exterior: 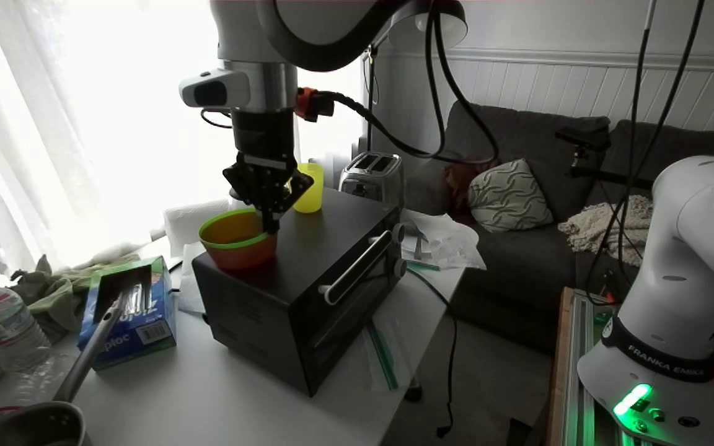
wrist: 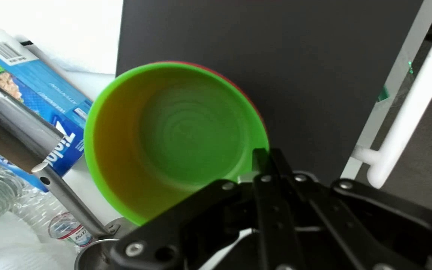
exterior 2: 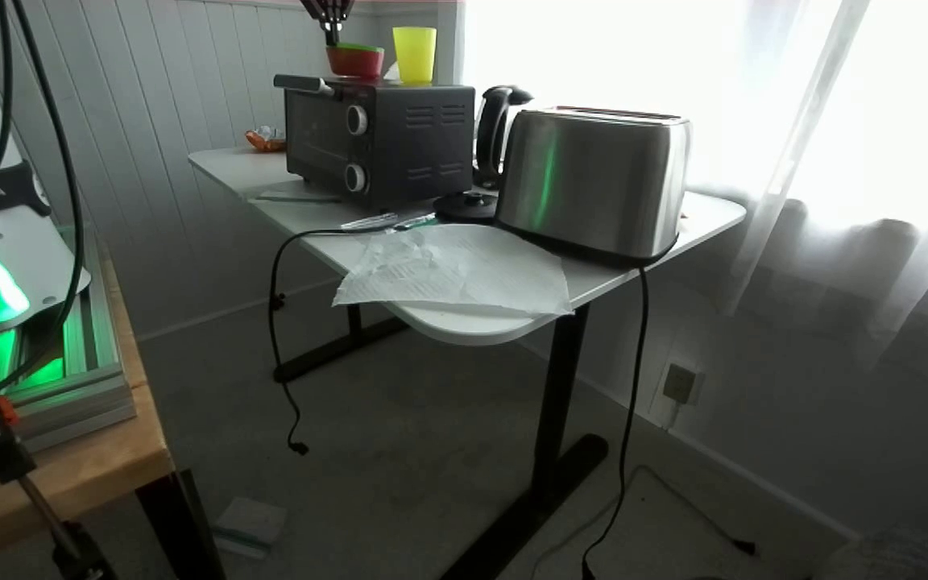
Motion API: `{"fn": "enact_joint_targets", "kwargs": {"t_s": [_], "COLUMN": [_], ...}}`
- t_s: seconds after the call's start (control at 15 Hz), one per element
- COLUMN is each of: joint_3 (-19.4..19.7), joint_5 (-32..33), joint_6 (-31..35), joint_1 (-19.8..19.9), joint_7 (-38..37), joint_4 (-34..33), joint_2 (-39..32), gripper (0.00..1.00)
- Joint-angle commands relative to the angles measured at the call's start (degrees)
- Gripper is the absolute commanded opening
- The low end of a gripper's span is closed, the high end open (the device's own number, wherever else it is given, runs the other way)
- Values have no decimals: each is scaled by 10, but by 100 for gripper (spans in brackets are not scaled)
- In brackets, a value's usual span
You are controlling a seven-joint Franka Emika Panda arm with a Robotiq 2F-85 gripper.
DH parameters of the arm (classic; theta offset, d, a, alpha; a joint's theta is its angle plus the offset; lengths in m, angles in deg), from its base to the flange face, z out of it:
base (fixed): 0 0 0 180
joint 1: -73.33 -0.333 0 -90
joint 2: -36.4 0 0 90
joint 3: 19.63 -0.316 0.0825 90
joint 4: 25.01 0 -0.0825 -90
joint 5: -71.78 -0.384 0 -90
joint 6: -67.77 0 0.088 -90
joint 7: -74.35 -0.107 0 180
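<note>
- Watching through the wrist view, I am holding the gripper with its jaws pressed together, pinching the rim of the green bowl at about 3 o'clock.
- The green bowl is sitting nested inside a red bowl, its rim showing above the red wall in both exterior views; whether I am catching the red rim too, I cannot tell.
- Both are resting upright on the dark toaster oven, whose handle is running past at 3 o'clock in the wrist view.
- In an exterior view, a yellow cup is standing near the bowls at 2 o'clock, also on the oven; a silver toaster is sitting farther out on that bearing.
- At 8 o'clock, I am seeing a blue Ziploc box lying on the white table, a metal pan handle crossing in front of it, and a clear plastic bottle farther out.
- At 4 o'clock, a black cord is hanging past the table's edge.
</note>
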Motion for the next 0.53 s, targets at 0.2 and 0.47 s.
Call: {"fn": "enact_joint_targets", "kwargs": {"t_s": [0.2,0.47], "joint_3": [1,2], "joint_5": [-2,-10], "joint_6": [47,50], "joint_1": [0,2], "joint_7": [-15,-24], "joint_4": [8,15], "joint_2": [9,12], "gripper": [1,1]}}
